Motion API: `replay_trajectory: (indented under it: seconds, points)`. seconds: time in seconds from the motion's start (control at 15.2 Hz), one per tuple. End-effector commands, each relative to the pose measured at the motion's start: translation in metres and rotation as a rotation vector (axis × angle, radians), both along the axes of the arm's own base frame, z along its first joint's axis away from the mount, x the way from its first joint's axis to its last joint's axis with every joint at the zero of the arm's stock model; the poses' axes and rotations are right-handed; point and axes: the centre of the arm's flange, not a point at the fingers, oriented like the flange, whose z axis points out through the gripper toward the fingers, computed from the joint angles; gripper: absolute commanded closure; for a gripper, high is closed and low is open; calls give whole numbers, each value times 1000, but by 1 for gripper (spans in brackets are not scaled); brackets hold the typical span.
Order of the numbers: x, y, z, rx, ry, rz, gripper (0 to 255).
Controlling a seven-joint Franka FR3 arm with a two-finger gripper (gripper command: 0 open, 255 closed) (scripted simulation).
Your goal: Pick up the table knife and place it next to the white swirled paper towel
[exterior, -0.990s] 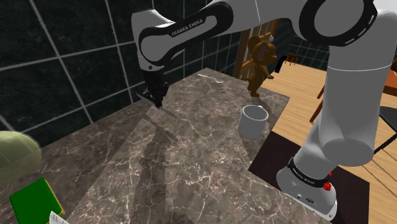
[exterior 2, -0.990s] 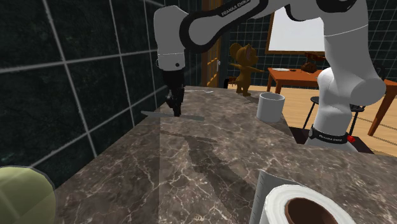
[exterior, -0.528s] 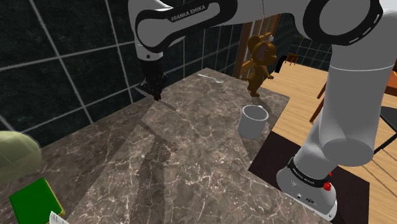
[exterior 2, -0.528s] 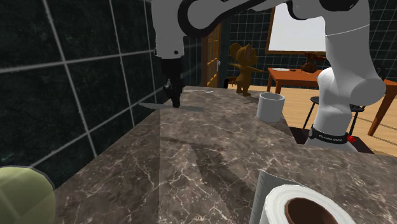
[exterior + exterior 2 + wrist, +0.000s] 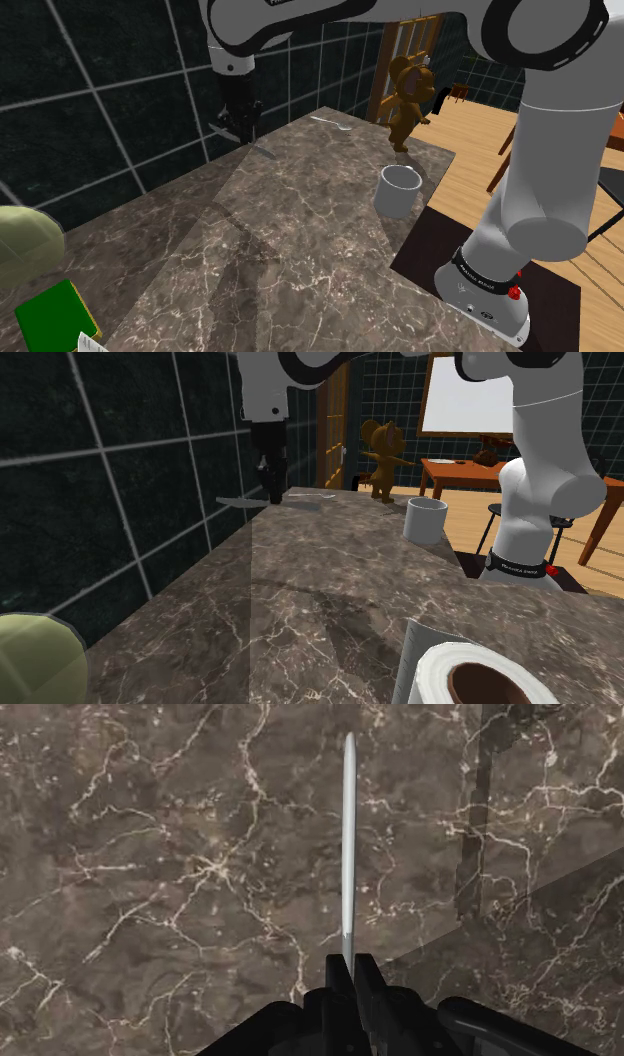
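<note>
We see the knife clamped near its middle between the two black fingers of the tool, its thin pale blade running straight out from them over the brown marbled counter. In the shoulder view the tool hangs point-down from the white arm near the counter's wall-side edge, and the knife lies roughly level in its grip, above the surface rather than on it. The second exterior view shows the same: the tool is upright, and the knife juts sideways toward the dark tiled wall, past the edge of the counter.

The towel (a white roll with a brown core) stands at the near corner of the second exterior view, well apart from the knife.

Between them the counter carries little. A grey cup sits near the edge toward the stand, and we find it beyond the knife in the other view. A spoon lies at the far end, close to a brown mouse figure that stands on the counter by its far edge. At the shoulder view's lower left we see a green book and a rounded olive thing.
</note>
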Motion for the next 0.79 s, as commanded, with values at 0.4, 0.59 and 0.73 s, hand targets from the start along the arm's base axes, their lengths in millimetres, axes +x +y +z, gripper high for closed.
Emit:
replay_trajectory:
  seconds: [0.4, 0.59, 0.73]
  points:
    - [-1, 0, 42, 0, 0, 0, 255]
    - [-1, 0, 58, 0, 0, 0, 255]
    - [-1, 0, 68, 0, 0, 0, 255]
